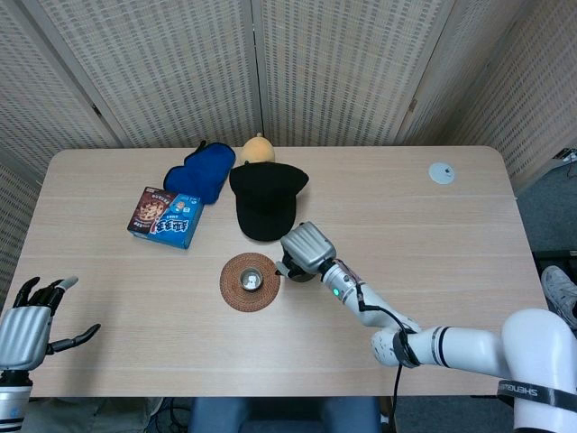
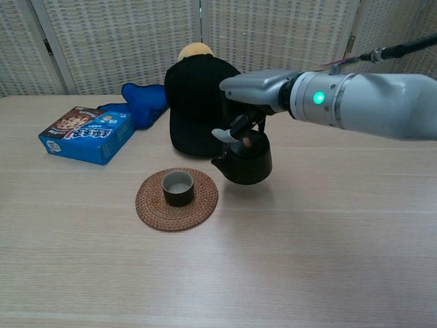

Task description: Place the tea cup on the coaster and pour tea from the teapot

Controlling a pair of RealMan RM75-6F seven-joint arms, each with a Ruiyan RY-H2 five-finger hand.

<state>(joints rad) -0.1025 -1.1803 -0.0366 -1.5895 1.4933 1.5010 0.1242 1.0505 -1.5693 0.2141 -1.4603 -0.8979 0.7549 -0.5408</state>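
Teapot [image 2: 244,162] seemingly under right hand [image 2: 249,92]

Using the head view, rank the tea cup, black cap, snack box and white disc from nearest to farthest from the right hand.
1. tea cup, on the coaster just left of the right hand
2. black cap, behind
3. snack box, far left
4. white disc, back right

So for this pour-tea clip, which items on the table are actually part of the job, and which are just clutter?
Part of the job:
- teapot, held by the right hand
- tea cup
- coaster under the cup

Just lying about:
- black cap
- blue snack box
- blue cloth item
- small white disc
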